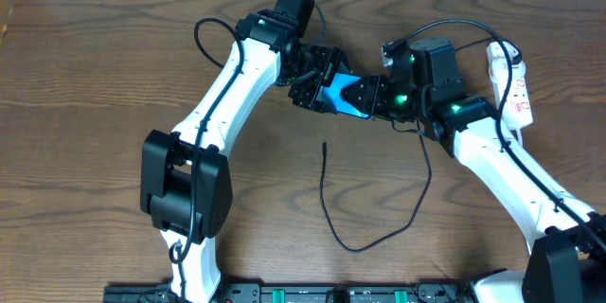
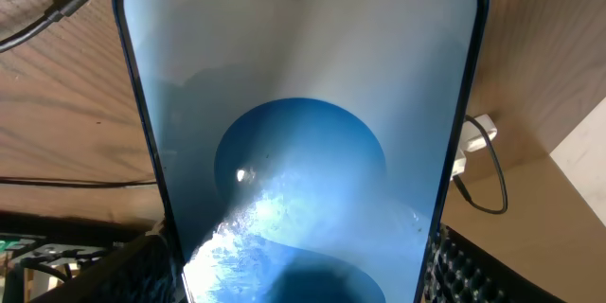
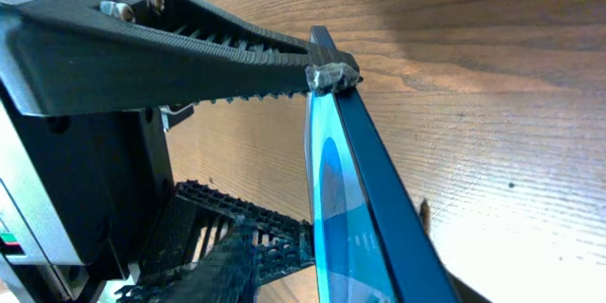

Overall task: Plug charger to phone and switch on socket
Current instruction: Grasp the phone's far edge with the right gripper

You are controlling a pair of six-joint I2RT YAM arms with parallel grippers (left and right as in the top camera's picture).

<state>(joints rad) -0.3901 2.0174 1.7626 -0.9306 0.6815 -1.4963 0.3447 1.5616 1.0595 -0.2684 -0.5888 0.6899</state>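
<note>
- The phone (image 1: pixel 339 95) is right in the middle of the action, screen lit bright blue, caught between the two grippers towards the back of the desk (image 1: pixel 95 76).
- From the left wrist camera the screen fills the view: a big blue circle, the camera hole at the far end, a "100" badge in the corner.
- The left gripper (image 1: pixel 320 83) has it across its width. Its ribbed fingers (image 2: pixel 473 265) sit wide apart, one on each long edge, and that looks like a firm hold.
- The right gripper (image 1: pixel 371 99) is at the opposite end. The left gripper's upper finger has its tip touching the phone's edge, and the phone shows edge-on there. The lower finger is down on the screen side, and I cannot tell whether the right gripper is actually clamped on.
- The charger (image 1: pixel 321 194) lies loose on the desk nearer the front. It is a thin black lead in an open loop, and its free tip points up towards the phone but sits apart from it.
- The socket (image 1: pixel 516 80), a white strip with red markings, lies off by the right arm, well apart from the phone.
</note>
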